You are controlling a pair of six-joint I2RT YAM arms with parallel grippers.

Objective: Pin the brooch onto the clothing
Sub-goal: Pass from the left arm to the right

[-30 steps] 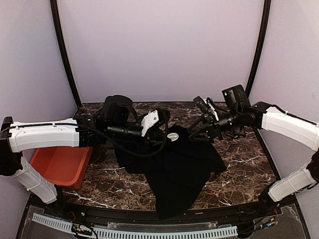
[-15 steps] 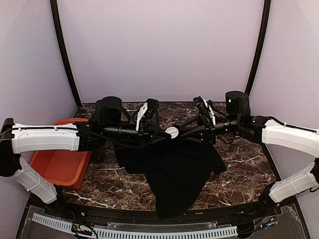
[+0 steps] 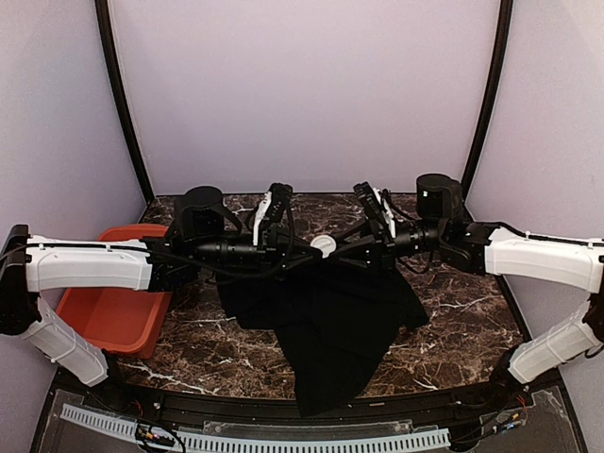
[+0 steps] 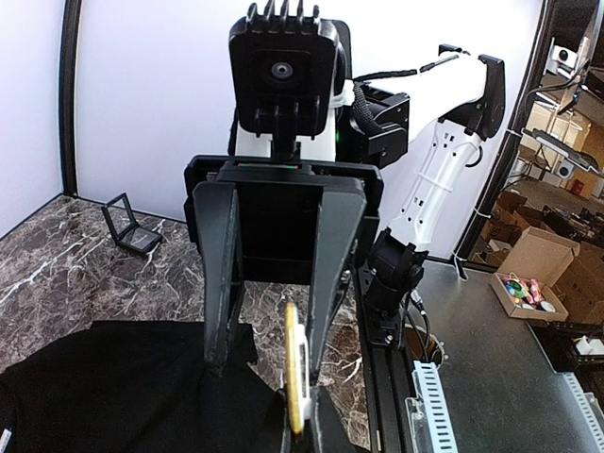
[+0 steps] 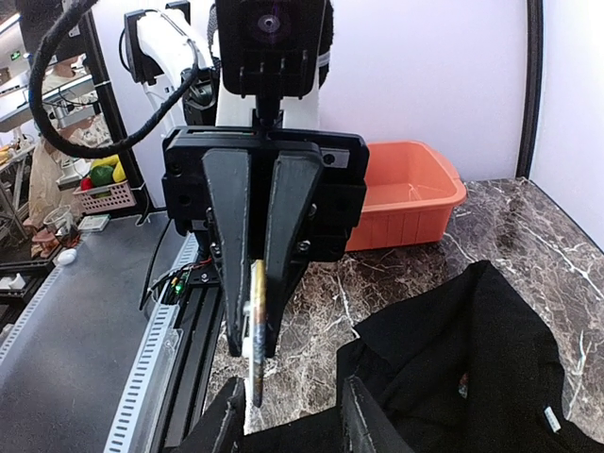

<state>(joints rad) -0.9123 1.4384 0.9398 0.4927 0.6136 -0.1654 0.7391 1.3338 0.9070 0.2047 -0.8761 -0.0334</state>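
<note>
In the centre of the overhead view my two grippers meet tip to tip above the black T-shirt (image 3: 330, 321), which lies spread across the lower middle. My left gripper (image 5: 257, 354) is clamped on the brooch (image 5: 256, 326), held edge-on, probably to present it. My right gripper (image 4: 269, 359) is partly open either side of it, gripping nothing, likely ready to work the pin.

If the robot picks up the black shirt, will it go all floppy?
Probably floppy: the T-shirt lies rumpled, one end drooping over the near edge of the table. Pushed, it would likely bunch up rather than slide whole. It seems light for its size, being thin cloth.
</note>
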